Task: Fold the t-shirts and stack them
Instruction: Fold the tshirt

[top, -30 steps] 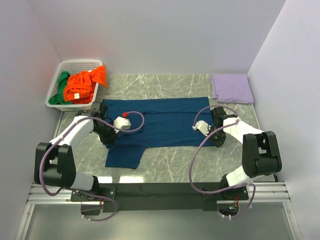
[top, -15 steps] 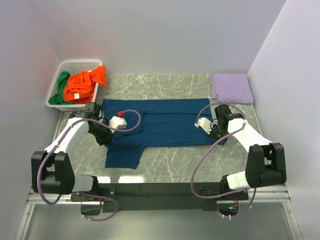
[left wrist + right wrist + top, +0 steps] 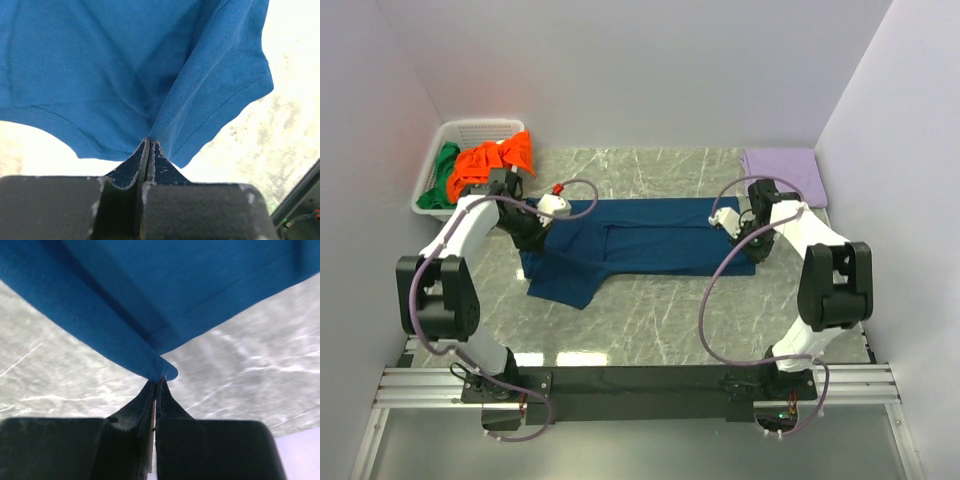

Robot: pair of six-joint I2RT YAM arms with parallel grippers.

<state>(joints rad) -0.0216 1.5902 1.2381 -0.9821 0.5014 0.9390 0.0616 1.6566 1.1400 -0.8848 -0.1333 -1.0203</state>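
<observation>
From above, we see the navy t-shirt (image 3: 650, 240) lying across the middle of the table (image 3: 660, 320), its long axis running side to side between our two arms. The left gripper (image 3: 527, 232) sits at the shirt's left end and the right gripper (image 3: 752, 240) at its right end. Each arm is therefore nearest its own end, and the cloth spans the gap between them, with one sleeve trailing toward us on the left. The orange tees (image 3: 488, 165) and a green tee (image 3: 444, 165) lie in the basket (image 3: 480, 124), well apart from the shirt. In the left wrist view, the fingers (image 3: 127, 172) are pressed together on a pinch of navy hem, and the cloth fans away ahead of them. In the right wrist view, the jaws are likewise closed on a folded corner, with the shirt stretching away over the marble. We judge that the coming move must carry both ends together, across the short axis.
</observation>
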